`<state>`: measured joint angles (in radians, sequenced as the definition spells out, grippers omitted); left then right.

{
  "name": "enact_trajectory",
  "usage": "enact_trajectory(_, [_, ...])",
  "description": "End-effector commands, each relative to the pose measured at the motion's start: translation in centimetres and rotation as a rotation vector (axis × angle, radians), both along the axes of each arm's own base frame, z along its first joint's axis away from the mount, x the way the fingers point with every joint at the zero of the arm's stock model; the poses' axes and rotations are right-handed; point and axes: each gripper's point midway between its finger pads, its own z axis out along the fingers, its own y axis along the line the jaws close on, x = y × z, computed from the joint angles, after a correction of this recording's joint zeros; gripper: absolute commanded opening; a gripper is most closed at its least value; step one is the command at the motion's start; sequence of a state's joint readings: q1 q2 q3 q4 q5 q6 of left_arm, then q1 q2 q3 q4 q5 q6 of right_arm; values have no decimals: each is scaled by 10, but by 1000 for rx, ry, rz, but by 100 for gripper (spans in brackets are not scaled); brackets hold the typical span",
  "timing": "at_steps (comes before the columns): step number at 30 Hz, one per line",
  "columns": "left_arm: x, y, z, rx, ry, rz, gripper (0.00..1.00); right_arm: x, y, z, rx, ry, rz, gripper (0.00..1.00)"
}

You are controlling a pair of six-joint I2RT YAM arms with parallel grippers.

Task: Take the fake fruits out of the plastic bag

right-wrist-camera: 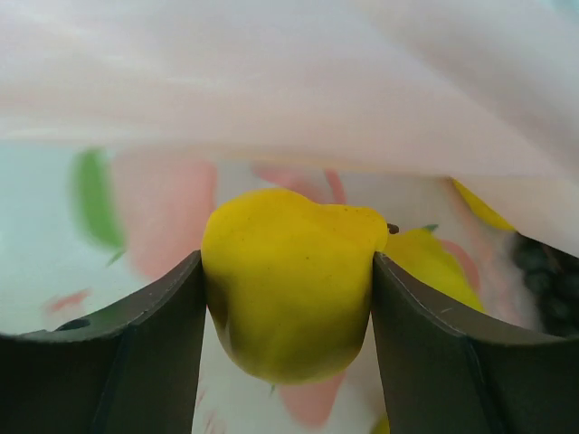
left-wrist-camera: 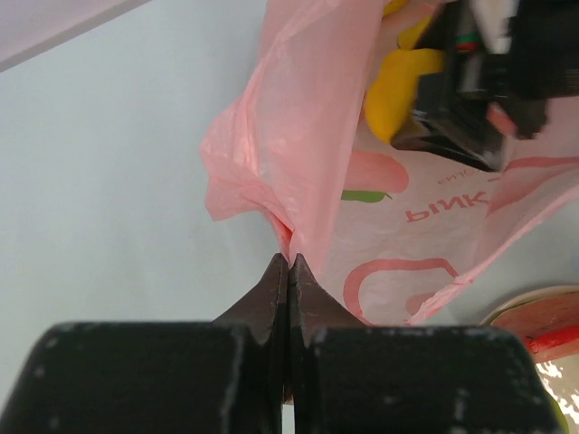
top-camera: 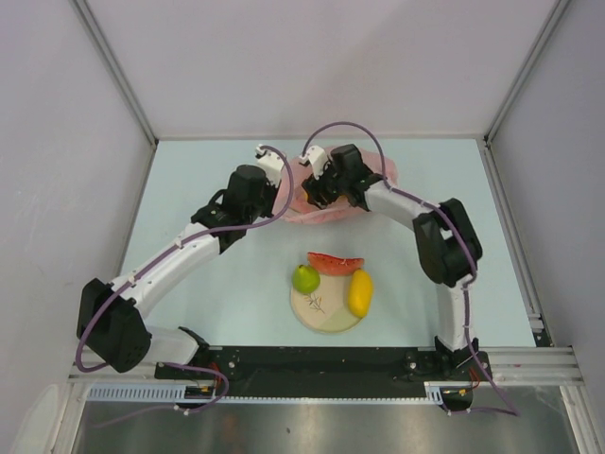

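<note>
The pink plastic bag (top-camera: 326, 210) lies at the table's middle back. My left gripper (left-wrist-camera: 289, 262) is shut on a pinched fold of the bag (left-wrist-camera: 298, 163) at its left edge. My right gripper (right-wrist-camera: 288, 271) is inside the bag, shut on a yellow fruit (right-wrist-camera: 289, 280). More yellow fruit (right-wrist-camera: 434, 262) and a dark grape bunch (right-wrist-camera: 543, 271) lie behind it in the bag. On the cream plate (top-camera: 326, 317) sit a green pear (top-camera: 305, 278), a watermelon slice (top-camera: 335, 262) and a yellow mango (top-camera: 360, 292).
The table has white walls at the back and both sides. A black rail (top-camera: 321, 364) with the arm bases runs along the near edge. The right arm's wrist (left-wrist-camera: 488, 72) shows in the left wrist view, over the bag's mouth.
</note>
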<state>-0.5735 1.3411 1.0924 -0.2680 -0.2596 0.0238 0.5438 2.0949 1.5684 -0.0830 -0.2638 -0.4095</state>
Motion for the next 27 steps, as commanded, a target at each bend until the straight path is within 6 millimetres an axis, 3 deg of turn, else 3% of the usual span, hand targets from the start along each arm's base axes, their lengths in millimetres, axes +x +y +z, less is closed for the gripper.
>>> enact_trajectory(1, [5, -7, 13, -51, -47, 2, 0, -28, -4, 85, 96, -113, 83, 15])
enact_trajectory(7, [5, -12, 11, -79, -35, -8, 1, -71, -20, 130, 202, -42, 147, 15])
enact_trajectory(11, [7, -14, 12, -85, -36, -10, 0, -121, -30, 154, 278, 68, 308, 19])
enact_trajectory(13, [8, -16, 11, -86, -34, -14, 0, -140, -34, 151, 260, 105, 361, 20])
enact_trajectory(14, [8, -16, 12, -87, -36, -14, 0, -158, -40, 143, 200, 118, 403, 21])
enact_trajectory(16, [9, -18, 13, -88, -37, -17, 0, -170, -45, 128, 112, 94, 424, 22])
enact_trajectory(17, [9, -18, 14, -87, -42, -17, 0, -177, -59, 111, 15, 24, 419, 21])
enact_trajectory(18, [9, -18, 13, -83, -41, -20, 0, -187, -54, 105, -15, -27, 443, 21])
enact_trajectory(19, [10, -18, 14, -83, -46, -17, 0, -193, -59, 100, -28, -84, 451, 21])
enact_trajectory(20, [11, -18, 15, -78, -52, -19, 0, -185, -58, 108, -43, -228, 454, 21])
enact_trajectory(21, [11, -17, 16, -76, -55, -15, 0, -210, -59, 92, -67, -273, 490, 21])
enact_trajectory(22, [11, -16, 17, -75, -59, -15, 0, -207, -56, 98, -76, -379, 491, 21])
enact_trajectory(24, [11, -15, 18, -76, -65, -6, 0, -223, -60, 87, -119, -475, 531, 20])
enact_trajectory(27, [10, -13, 17, -73, -66, -4, 0, -229, -59, 88, -132, -579, 585, 20])
